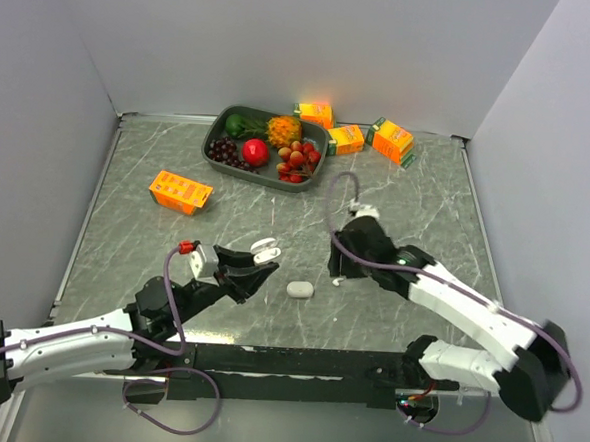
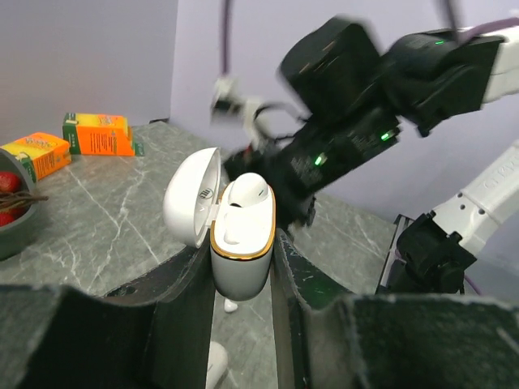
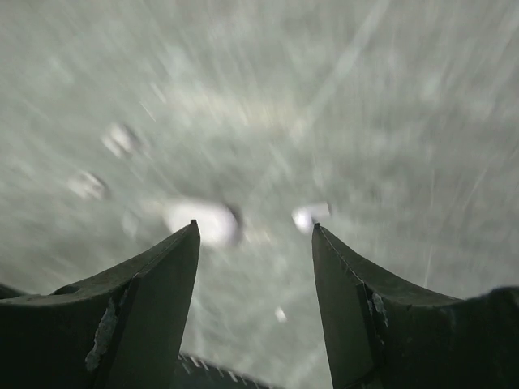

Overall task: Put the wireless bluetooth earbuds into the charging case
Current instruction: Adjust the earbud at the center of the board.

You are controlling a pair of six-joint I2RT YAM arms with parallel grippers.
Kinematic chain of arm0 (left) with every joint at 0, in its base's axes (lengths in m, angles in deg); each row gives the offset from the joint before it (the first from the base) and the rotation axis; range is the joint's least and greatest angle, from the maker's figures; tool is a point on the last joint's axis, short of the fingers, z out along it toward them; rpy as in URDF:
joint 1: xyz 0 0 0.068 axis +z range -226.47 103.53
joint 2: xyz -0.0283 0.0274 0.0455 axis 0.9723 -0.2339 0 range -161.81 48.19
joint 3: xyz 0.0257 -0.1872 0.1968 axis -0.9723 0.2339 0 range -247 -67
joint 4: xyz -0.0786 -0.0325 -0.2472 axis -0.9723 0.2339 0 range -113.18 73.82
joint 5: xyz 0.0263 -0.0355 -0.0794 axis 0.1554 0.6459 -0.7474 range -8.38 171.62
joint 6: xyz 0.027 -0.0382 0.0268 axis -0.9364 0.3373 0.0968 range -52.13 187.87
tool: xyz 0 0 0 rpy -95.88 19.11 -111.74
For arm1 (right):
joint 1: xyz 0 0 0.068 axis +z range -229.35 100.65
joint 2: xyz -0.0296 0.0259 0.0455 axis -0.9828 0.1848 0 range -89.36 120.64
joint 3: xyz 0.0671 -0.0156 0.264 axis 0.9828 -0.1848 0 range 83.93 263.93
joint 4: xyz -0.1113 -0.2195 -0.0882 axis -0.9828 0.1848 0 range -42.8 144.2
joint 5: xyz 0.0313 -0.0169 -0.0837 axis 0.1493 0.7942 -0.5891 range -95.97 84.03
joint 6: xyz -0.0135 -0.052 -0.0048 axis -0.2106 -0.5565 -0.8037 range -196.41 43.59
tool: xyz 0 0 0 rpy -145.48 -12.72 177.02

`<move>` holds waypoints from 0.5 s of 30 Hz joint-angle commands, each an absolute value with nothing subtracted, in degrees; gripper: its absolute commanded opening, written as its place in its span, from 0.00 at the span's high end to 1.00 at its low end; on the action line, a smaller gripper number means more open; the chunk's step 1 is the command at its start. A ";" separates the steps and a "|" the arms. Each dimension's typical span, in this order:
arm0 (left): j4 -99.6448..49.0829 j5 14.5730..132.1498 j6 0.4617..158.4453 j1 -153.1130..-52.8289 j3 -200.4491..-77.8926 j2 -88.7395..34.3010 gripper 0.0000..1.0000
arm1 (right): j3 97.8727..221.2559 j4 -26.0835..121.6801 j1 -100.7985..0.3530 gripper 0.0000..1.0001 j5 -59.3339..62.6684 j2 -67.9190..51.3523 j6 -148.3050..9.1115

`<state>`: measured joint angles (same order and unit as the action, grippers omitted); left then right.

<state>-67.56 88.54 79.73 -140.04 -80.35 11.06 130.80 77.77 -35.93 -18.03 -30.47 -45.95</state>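
My left gripper [image 1: 256, 267] is shut on an open white charging case [image 1: 265, 247] and holds it above the table. In the left wrist view the case [image 2: 240, 263] has a gold rim, its lid [image 2: 190, 207] swung left, and one earbud [image 2: 247, 190] sits in it. Another earbud [image 2: 230, 305] lies on the table below. My right gripper [image 1: 338, 268] is open and empty, low over the table beside a loose earbud [image 1: 337, 281]. The blurred right wrist view shows that earbud [image 3: 310, 215] just past the right fingertip.
A second, closed white case [image 1: 299, 289] lies on the table between the grippers and shows blurred in the right wrist view [image 3: 201, 220]. A tray of fruit [image 1: 216, 133] and several orange cartons [image 1: 180, 192] stand further back. Grey walls enclose the table.
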 commanded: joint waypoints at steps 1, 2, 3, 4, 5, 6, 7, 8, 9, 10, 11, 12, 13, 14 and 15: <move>-65.28 88.39 81.32 -139.93 -79.22 13.55 0.99 | 131.21 85.17 -36.37 0.36 -8.18 -22.49 -45.82; -65.02 88.39 81.58 -140.02 -79.13 13.82 0.99 | 131.04 84.82 -36.28 0.36 -7.65 -21.52 -46.26; -64.84 88.39 81.67 -139.93 -79.13 14.00 0.99 | 130.95 84.73 -36.28 0.36 -7.82 -20.03 -46.61; -64.66 88.39 81.76 -140.02 -79.13 14.35 0.99 | 131.04 84.73 -36.37 0.36 -7.99 -19.32 -46.70; -64.40 88.30 81.85 -140.02 -79.13 14.52 0.99 | 131.13 84.73 -36.28 0.37 -8.52 -18.71 -46.79; -64.31 88.13 81.94 -140.02 -79.13 14.61 0.99 | 131.30 84.73 -36.28 0.38 -8.78 -17.31 -46.79; -64.22 88.13 81.94 -140.10 -79.13 14.87 0.99 | 131.30 84.82 -36.37 0.40 -8.87 -16.60 -46.62; -64.14 88.04 82.02 -140.10 -79.13 14.88 0.99 | 131.04 84.30 -36.37 0.41 -9.14 -15.98 -46.44; -63.96 87.95 82.11 -140.02 -79.04 15.05 0.99 | 130.78 83.94 -36.55 0.41 -9.14 -15.11 -45.66; -63.87 87.78 82.03 -140.10 -79.04 15.40 0.99 | 130.08 83.51 -36.72 0.43 -9.14 -14.84 -45.30; -63.78 87.86 82.11 -140.02 -78.96 15.75 0.99 | 129.64 82.20 -36.81 0.44 -8.88 -14.57 -44.86; -63.52 87.86 82.20 -140.02 -78.87 15.93 0.99 | 129.20 81.49 -37.16 0.45 -8.35 -14.57 -43.55; -63.43 87.78 82.20 -140.02 -78.69 16.45 0.99 | 127.98 80.78 -37.51 0.46 -8.00 -14.66 -43.02; -63.26 87.77 82.29 -140.10 -78.69 16.72 0.99 | 127.53 80.08 -37.77 0.48 -7.73 -14.57 -42.40; -62.99 87.77 82.20 -140.02 -78.60 16.98 0.99 | 127.09 78.68 -38.65 0.51 -7.38 -14.48 -41.27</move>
<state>-62.27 88.47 81.15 -140.04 -78.90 15.48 128.94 81.99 -36.83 -8.67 -14.69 -44.95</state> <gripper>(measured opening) 0.337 0.525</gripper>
